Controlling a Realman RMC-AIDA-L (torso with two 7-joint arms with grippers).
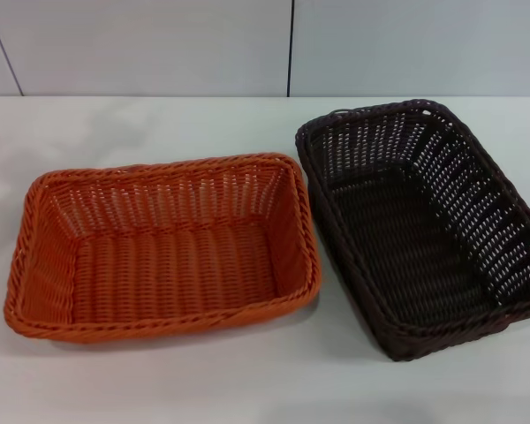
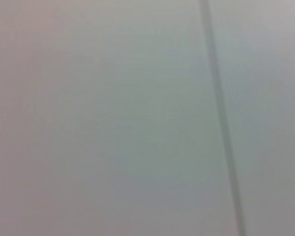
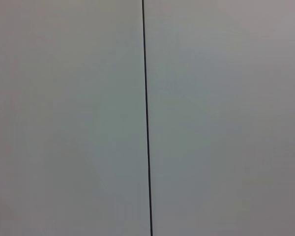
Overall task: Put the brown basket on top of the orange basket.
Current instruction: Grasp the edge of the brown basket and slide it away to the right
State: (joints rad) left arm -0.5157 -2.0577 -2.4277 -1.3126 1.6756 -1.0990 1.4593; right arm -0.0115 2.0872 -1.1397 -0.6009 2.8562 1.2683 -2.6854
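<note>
White table (image 1: 159, 389), orange basket (image 1: 163, 252) beside brown basket (image 1: 424, 225)

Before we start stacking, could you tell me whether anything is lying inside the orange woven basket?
No, the rectangular orange woven basket shows only its bare woven floor.

A plain test or lab-type workspace is indicated. A bare white desk (image 1: 159, 389) is set against a wall of pale panels (image 1: 141, 44) divided by thin dark seams (image 3: 146, 118). Only two woven baskets are placed on it.
</note>
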